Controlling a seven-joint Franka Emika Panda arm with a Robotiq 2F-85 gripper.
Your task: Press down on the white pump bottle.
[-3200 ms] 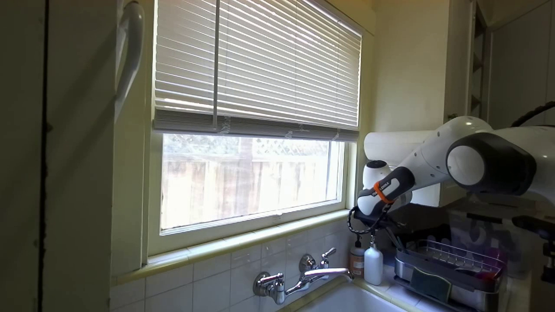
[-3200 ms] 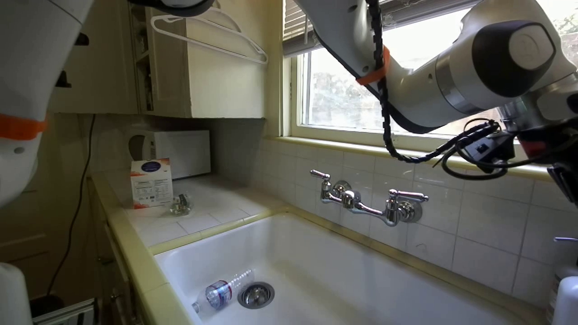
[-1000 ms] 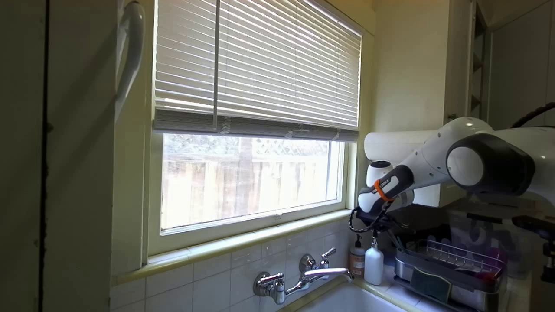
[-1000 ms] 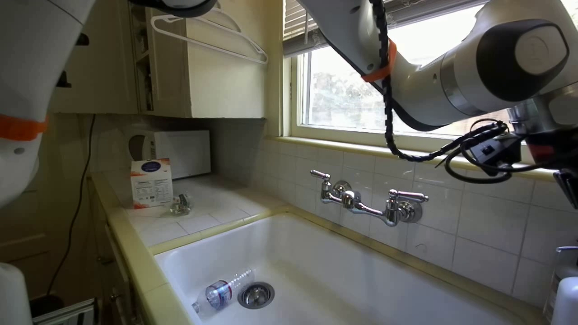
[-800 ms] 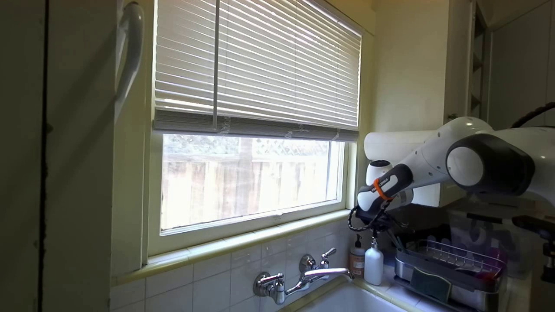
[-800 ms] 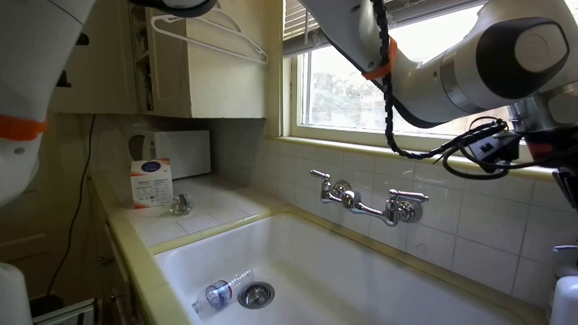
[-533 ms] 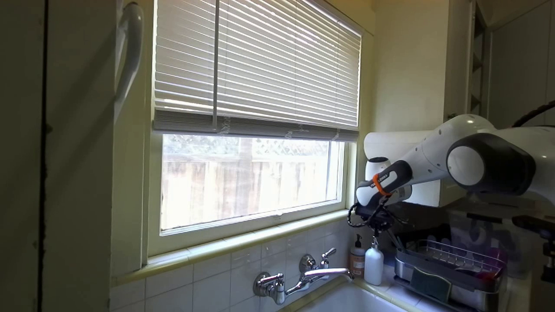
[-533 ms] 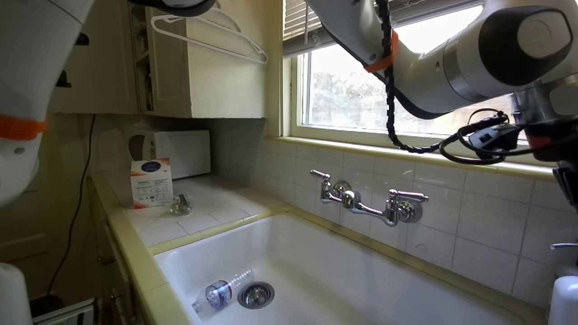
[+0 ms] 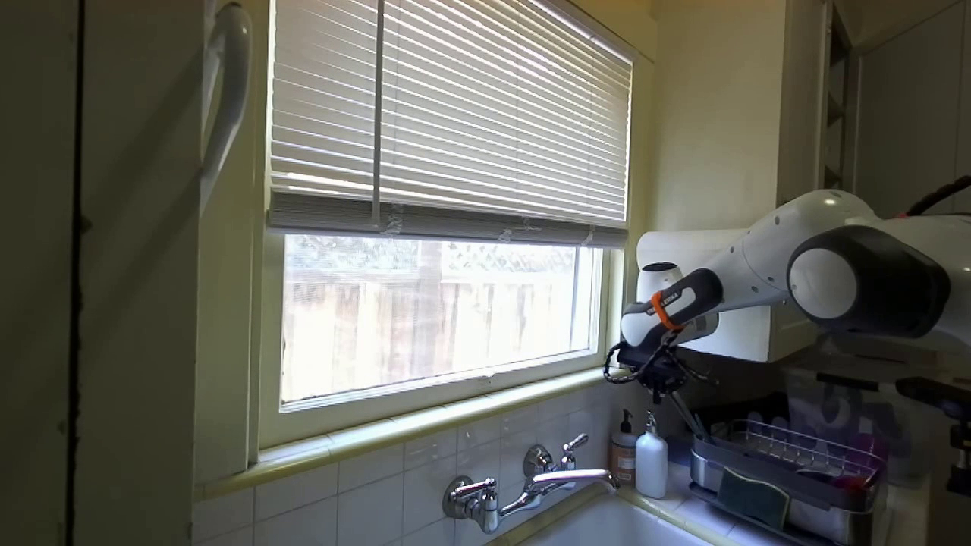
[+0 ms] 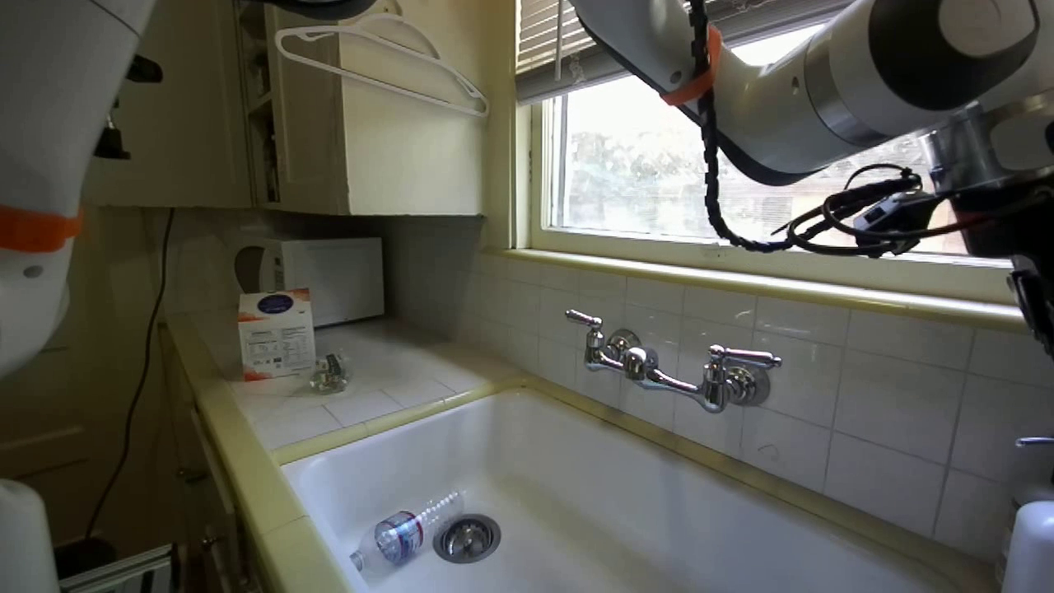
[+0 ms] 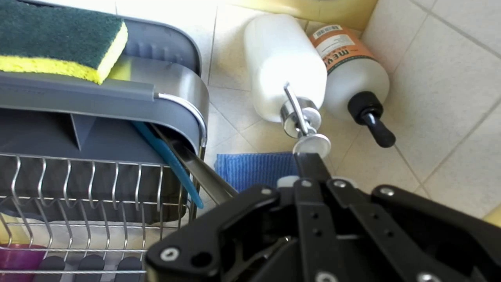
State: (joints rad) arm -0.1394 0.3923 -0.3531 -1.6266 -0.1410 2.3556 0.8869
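Observation:
The white pump bottle [image 9: 652,464] stands upright on the counter beside the sink. Its body also shows at the right edge of an exterior view [image 10: 1031,550] and in the wrist view [image 11: 280,62], where its chrome pump head [image 11: 312,145] faces the camera. My gripper [image 9: 658,397] is above the pump head, with a small gap visible between them. In the wrist view the gripper [image 11: 309,155] has its fingers together, with nothing between them, and the tips overlap the pump disc's near edge. In an exterior view the gripper [image 10: 1036,305] is partly cut off.
An orange-labelled soap bottle [image 11: 352,74] stands right beside the white bottle. A dish rack [image 9: 789,462] with a sponge [image 9: 752,497] and utensils is close on the other side. A blue cloth [image 11: 254,168] lies behind. The chrome faucet [image 9: 546,481] reaches over the sink [image 10: 576,494].
The arm and gripper have risen from the pump head, opening a gap above it. The pump spout stands higher than a second ago. The white bottle has shifted very slightly.

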